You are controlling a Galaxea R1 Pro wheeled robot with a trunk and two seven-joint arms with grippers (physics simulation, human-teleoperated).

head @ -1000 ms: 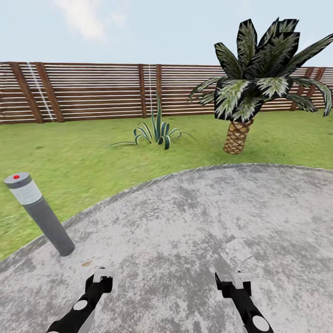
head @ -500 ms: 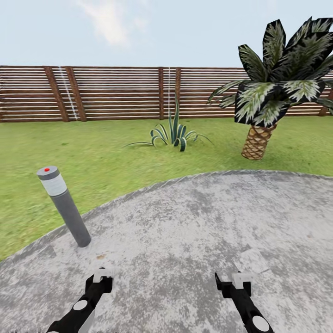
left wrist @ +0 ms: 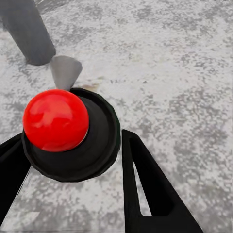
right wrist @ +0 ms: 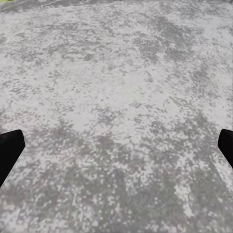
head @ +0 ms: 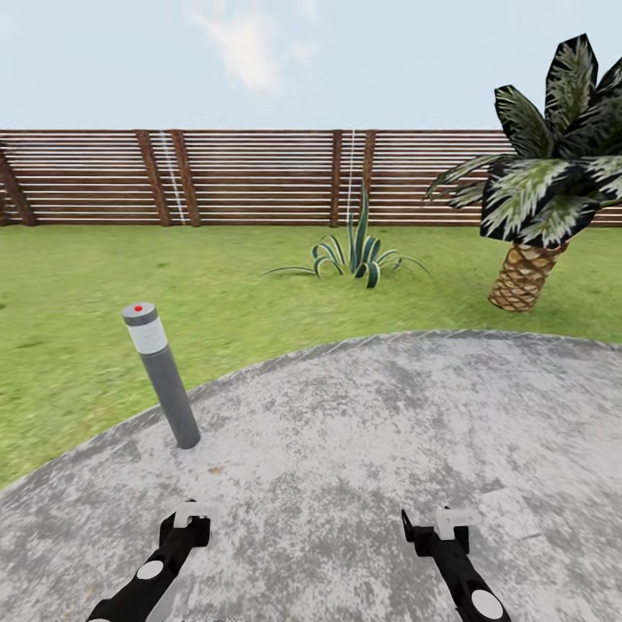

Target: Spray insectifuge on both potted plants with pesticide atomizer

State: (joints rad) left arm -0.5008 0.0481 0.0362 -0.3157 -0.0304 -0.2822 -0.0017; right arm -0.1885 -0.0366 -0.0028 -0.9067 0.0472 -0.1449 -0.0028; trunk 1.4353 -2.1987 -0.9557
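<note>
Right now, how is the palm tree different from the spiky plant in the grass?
The palm tree stands on a scaly brown trunk, while the spiky plant has no trunk and sprouts straight from the lawn. The palm tree's leaves are broad and dark with pale patches; the spiky plant's are thin, pointed blades. The palm tree looks bigger. Both grow in the grass before the wooden fence.

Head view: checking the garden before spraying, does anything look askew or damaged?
The grey bollard at the paving edge leans, top tipped left, instead of standing upright; that could be the camera's angle. Fence and palm look intact.
</note>
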